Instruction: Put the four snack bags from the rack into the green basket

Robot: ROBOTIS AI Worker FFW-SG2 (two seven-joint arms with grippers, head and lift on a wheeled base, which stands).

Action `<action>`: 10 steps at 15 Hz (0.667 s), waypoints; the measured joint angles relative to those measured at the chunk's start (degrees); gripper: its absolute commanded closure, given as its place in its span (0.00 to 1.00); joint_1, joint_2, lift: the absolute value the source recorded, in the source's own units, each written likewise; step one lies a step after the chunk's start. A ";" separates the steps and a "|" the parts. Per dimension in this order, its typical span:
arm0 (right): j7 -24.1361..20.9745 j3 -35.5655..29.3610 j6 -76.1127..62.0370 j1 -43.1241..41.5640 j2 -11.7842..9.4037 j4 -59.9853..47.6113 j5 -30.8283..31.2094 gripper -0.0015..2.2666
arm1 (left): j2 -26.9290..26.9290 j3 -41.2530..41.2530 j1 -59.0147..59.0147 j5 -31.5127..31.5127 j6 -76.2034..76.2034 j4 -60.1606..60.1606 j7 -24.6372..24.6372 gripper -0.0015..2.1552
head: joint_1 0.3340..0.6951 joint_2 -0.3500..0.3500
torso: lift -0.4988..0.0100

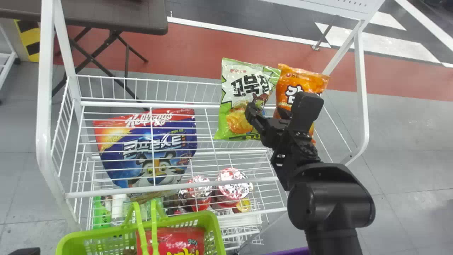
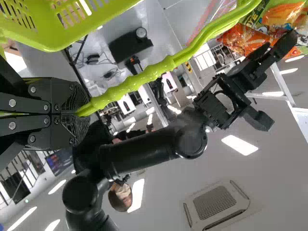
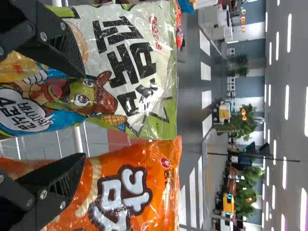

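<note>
Wire rack (image 1: 45, 88) holding three bags, fourth in green basket (image 1: 210, 215); right gripper (image 1: 266, 110) spread at two of them
Rack spans the frame's centre; basket lower left; blue-and-red cereal pouch (image 1: 141, 150) left of centre; green-and-white snack bag (image 1: 237, 102) upper centre; orange snack bag (image 1: 300, 79) just beside it, upper right; red bag (image 1: 180, 244) in basket; right gripper's fingers apart, one before each upper bag; left gripper (image 1: 25, 251), lower left corner, pinching basket handle (image 2: 166, 64)

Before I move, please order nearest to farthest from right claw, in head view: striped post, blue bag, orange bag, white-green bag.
1. White-green bag, orange bag: at the claw, too close to call.
2. Blue bag: rack's left.
3. Striped post: far left.
</note>
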 measured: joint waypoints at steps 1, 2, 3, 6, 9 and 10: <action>0.45 -0.03 0.56 0.31 -0.02 -0.22 -0.19 0.94 | 0.01 0.04 0.01 0.02 0.00 0.00 0.00 0.99 | 1.00 0.00 | 0.97; 1.49 -0.07 1.01 1.18 -0.03 -1.03 -0.55 0.94 | 0.01 0.04 0.01 0.03 0.00 0.00 0.00 0.99 | 1.00 0.00 | 0.97; 2.40 -0.29 1.16 2.26 -0.01 -2.09 -1.19 0.97 | 0.01 0.02 0.02 0.03 0.00 -0.03 0.00 0.99 | 1.00 0.00 | 0.97; 4.19 -2.22 1.26 4.69 0.04 -5.15 -3.74 0.98 | 0.02 -0.23 -0.04 -0.05 0.01 -0.15 0.00 0.99 | 1.00 0.00 | 0.97; 6.29 -4.66 1.30 6.18 0.05 -6.68 -5.69 0.98 | 0.02 -0.84 -0.36 -0.22 0.26 -0.17 0.13 0.99 | 1.00 0.00 | 0.97; 6.82 -5.35 1.30 6.39 0.05 -6.77 -6.30 0.98 | 0.02 -0.99 -0.36 -0.27 0.33 -0.20 0.14 0.99 | 1.00 0.00 | 0.97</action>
